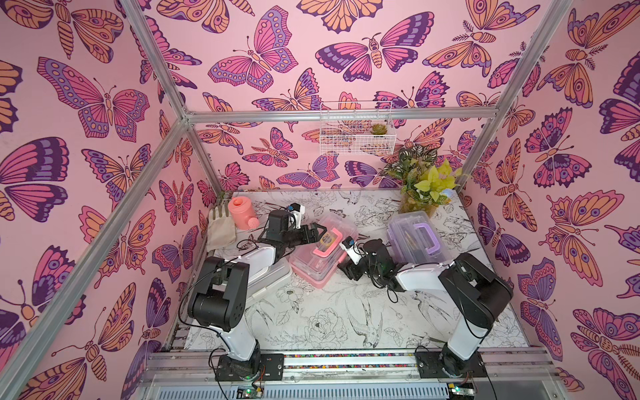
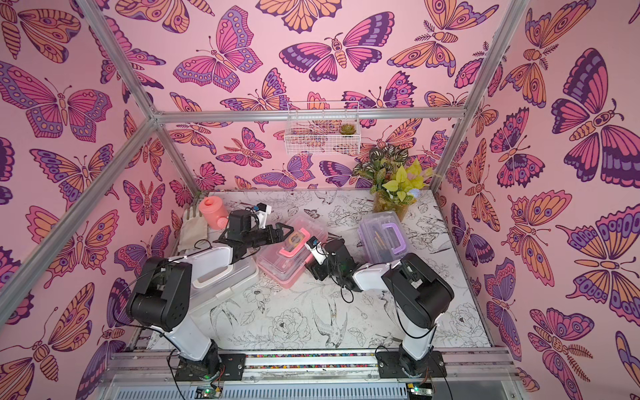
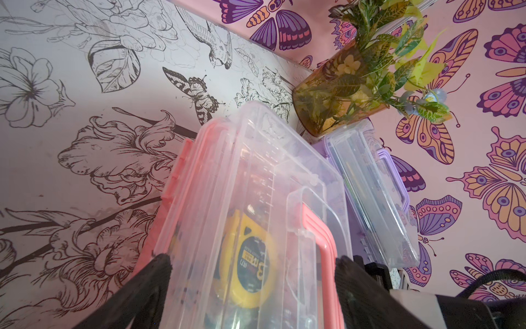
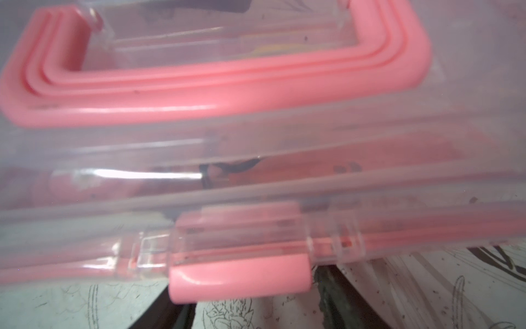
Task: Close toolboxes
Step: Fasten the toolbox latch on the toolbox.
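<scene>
Fastening the pink toolbox (image 1: 322, 258) looks to be the step in hand. It sits askew near the middle of the worktop (image 1: 311, 329), its clear lid (image 3: 264, 171) down over a yellow tape measure (image 3: 250, 267). The left claw (image 1: 320, 234) is spread wide over the handle end of that lid, a finger to each side, gripping nothing. The right claw (image 1: 347, 269) is low against the box's near long side, right at the pink latch (image 4: 239, 273). Its fingers show apart below the flap, but I cannot tell whether they pinch it. The flap seems to jut out rather than lie flat, so the next move probably calls for pushing it home against the base while the lid is kept from lifting. The purple toolbox (image 1: 419, 239) near the far right corner and the white toolbox (image 2: 221, 277) at the left edge, under the left arm, both look shut.
</scene>
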